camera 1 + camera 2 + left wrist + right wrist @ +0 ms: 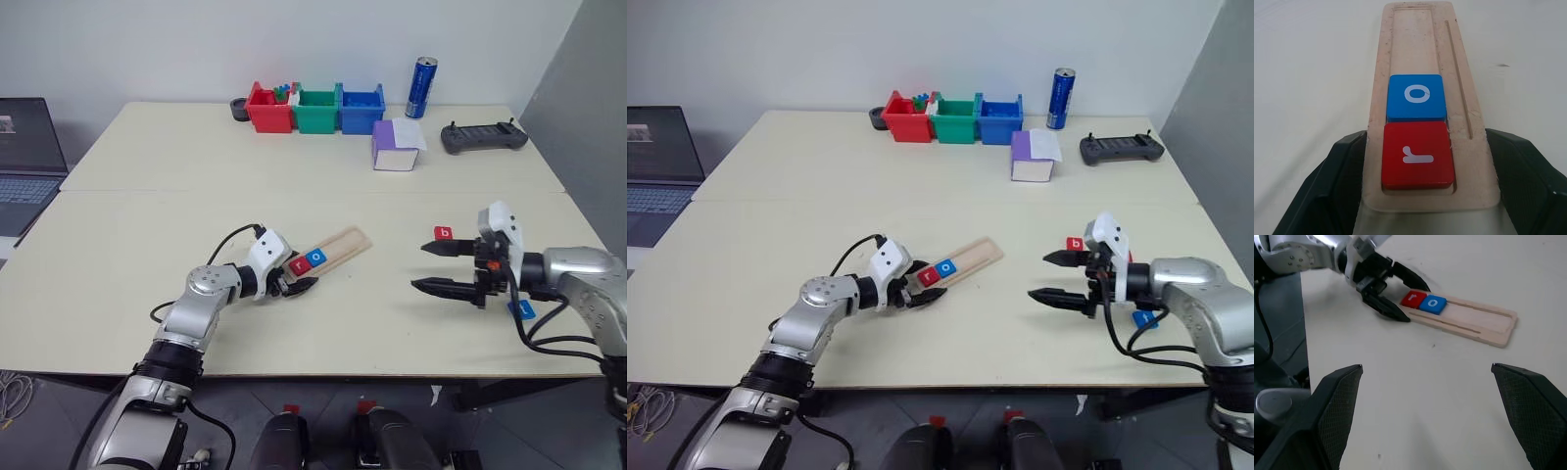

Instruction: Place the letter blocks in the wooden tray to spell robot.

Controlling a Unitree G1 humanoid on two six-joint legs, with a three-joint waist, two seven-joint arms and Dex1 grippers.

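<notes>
The wooden tray [345, 243] lies slanted on the table's near middle. My left gripper [1426, 134] is shut on its near end, one black finger against each long side. In the tray's groove a red block "r" [1418, 154] sits at the gripped end, with a blue block "o" [1416, 96] touching it. The rest of the groove is bare. To the right my right gripper [418, 266] hovers open with nothing in it, pointing toward the tray. A red block "b" [444, 233] lies on the table by its farther finger. A blue block [523, 309] peeks out under the right forearm.
At the table's back stand red [267, 111], green [316, 111] and blue [360, 111] bins, a blue can [422, 87], a purple-and-white box [396, 147] and a black controller [483, 137]. A laptop [27, 157] sits off the left edge.
</notes>
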